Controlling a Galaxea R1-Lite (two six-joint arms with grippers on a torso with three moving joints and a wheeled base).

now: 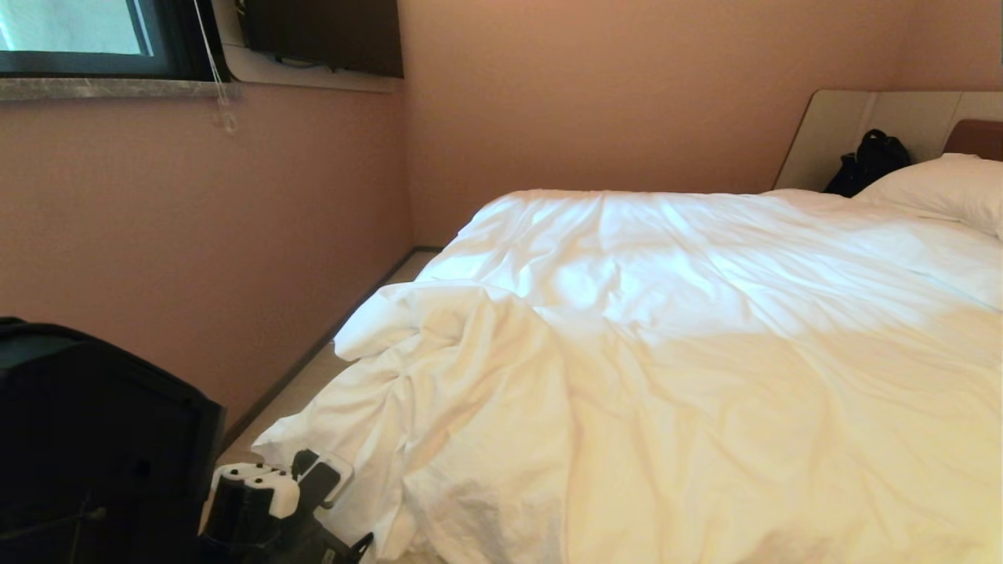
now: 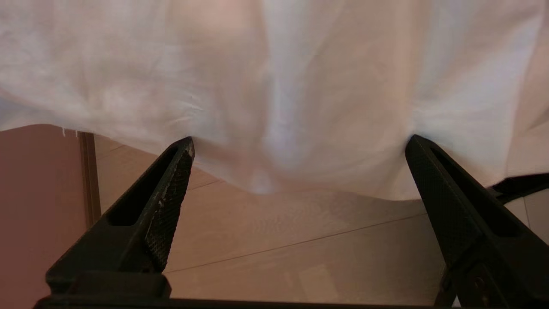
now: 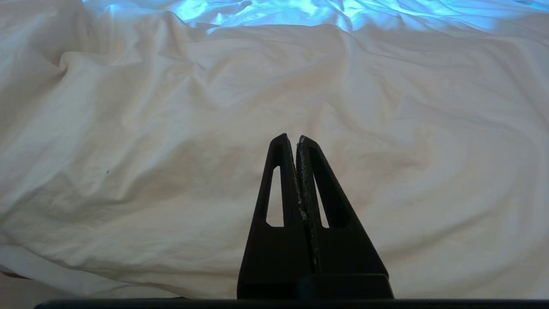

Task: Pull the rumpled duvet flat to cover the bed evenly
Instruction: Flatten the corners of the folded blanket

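Note:
The white duvet (image 1: 689,345) lies spread over most of the bed, whose brown headboard (image 1: 975,139) shows at the far right. The duvet is bunched into thick folds at the near left corner (image 1: 439,352) and hangs down that side towards the floor. My left arm's wrist (image 1: 262,493) is low at the bottom left, beside that hanging part. In the left wrist view my left gripper (image 2: 300,143) is open, its fingertips (image 2: 186,148) right at the duvet's hanging lower edge (image 2: 274,171), nothing pinched. My right gripper (image 3: 296,138) is shut and empty in front of the creased duvet (image 3: 171,128).
A pillow (image 1: 940,192) and a black bag (image 1: 870,160) sit at the head end by the beige surround (image 1: 846,117). A narrow strip of floor (image 1: 313,376) runs between bed and pink wall (image 1: 196,235). A dark bulky shape (image 1: 86,439) fills the bottom left.

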